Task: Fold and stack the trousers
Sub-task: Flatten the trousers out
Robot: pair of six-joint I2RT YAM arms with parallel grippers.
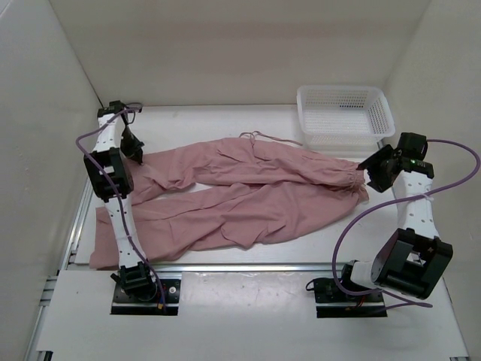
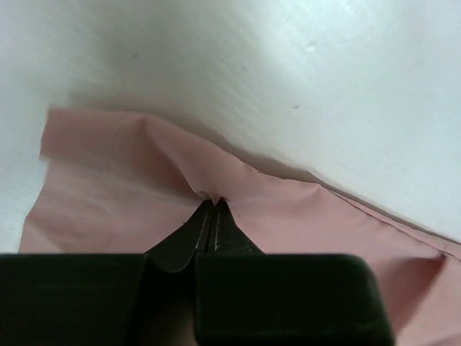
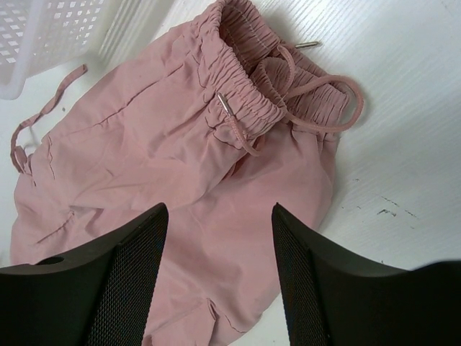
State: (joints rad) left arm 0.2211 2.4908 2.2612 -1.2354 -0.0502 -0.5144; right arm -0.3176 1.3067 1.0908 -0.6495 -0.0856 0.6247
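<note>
Dusty-pink trousers [image 1: 248,192] lying flat and rumpled across the middle of the white table [image 1: 195,120], seen from above. The gathered waistband [image 3: 245,94] is at the right end and the two legs run leftward. The far leg ends at the left side of the table; the near leg slants to the near-left corner, its hem at the table's front edge. The drawstring [image 3: 359,104] lies looped over the waistband and onto the bare table, its metal tips visible.

Left gripper [image 1: 137,150]: at the end of the far leg, fingers pressed together on a small raised pinch of the cloth, as the left wrist view shows [image 2: 214,209].

Right gripper [image 1: 368,174]: at the waist end, pointing down at the cloth, fingers spread apart with nothing between them [image 3: 220,216]; whether they touch the fabric cannot be told.

A white perforated plastic basket [image 1: 344,113] stands at the far right of the table, just beyond the waistband.
</note>
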